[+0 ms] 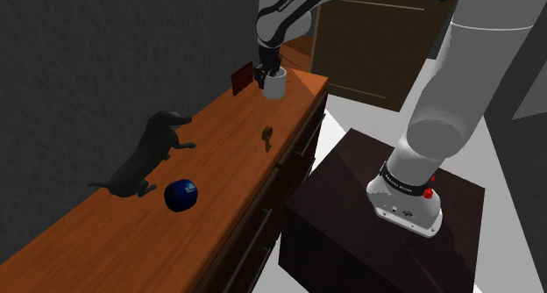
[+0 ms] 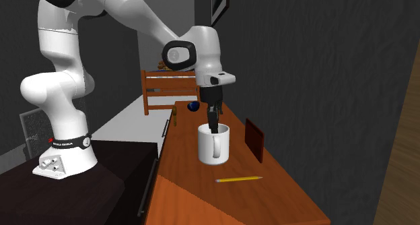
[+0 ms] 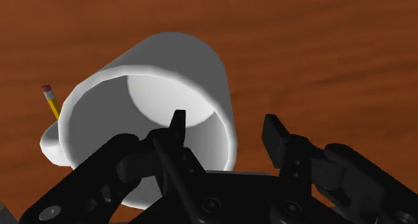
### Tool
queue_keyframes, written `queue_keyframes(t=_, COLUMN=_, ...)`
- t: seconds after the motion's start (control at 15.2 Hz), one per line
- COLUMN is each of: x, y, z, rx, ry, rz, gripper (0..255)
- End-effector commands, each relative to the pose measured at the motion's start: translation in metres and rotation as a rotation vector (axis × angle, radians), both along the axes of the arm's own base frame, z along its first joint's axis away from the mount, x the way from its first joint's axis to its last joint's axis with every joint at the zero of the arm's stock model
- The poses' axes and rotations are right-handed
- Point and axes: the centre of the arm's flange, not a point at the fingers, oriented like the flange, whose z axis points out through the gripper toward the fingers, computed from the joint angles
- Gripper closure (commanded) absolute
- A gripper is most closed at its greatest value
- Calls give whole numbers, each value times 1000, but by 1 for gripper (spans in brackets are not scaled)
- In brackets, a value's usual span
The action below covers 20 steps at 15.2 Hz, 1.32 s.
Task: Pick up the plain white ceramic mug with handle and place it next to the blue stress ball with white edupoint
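Fingers [image 3: 177, 125] straddling mug [image 3: 167, 62] wall, spread, not yet pinching | I'm aiming for wall centred, squeezing squarely before lifting | ball [image 1: 181, 194] sitting well apart

A long brown wooden cabinet top [image 1: 230, 149] runs along a dark grey wall [image 1: 79, 46]. On it, a black dog figure [image 1: 149, 155] lies on its side on the wall side, and a small olive-coloured object [image 1: 266, 138] lies near the front edge, well apart from the dog. A flat dark-red panel [image 2: 254, 140] leans against the wall; a yellow pencil [image 2: 239, 180] with a red eraser lies flat near it, and a wooden frame [image 2: 158, 89] stands beyond the cabinet's far end.
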Motion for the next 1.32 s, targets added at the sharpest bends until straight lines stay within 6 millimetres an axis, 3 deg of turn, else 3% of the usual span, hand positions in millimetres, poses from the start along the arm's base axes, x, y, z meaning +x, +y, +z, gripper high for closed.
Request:
queue_keyframes(t=0.0, x=0, y=0, z=0, rx=0, ry=0, rz=0, gripper=255)
queue_keyframes(t=0.53, x=0, y=0, z=0, rx=0, ry=0, rz=0, gripper=255)
queue_keyframes(t=1.25, x=0, y=0, z=58, rx=0, ry=0, rz=0, gripper=255)
